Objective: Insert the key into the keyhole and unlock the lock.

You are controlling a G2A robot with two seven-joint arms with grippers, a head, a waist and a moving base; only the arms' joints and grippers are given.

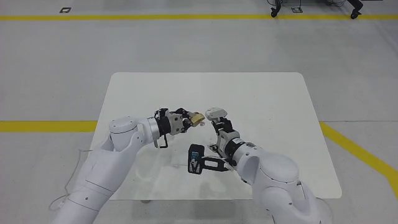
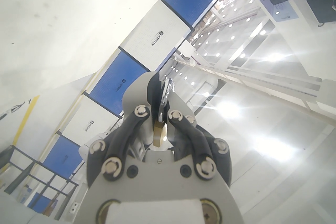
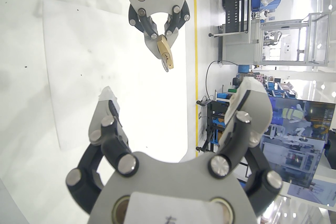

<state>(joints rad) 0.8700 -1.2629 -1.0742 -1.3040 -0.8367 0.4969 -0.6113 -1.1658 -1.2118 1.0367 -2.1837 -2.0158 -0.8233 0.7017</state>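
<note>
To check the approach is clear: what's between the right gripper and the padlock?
Only the key sticking out of the padlock; past it, the right wrist view shows a bare gap to the open right gripper, above the table.

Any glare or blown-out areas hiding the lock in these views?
Left wrist view: ceiling lights flare in starbursts beside the left gripper, yet the lock it clamps is readable. Right wrist view: the table is blown out white behind the lock, whose brass stands out; the silvery key less so. Top view: even light, no glare on the lock.
</note>
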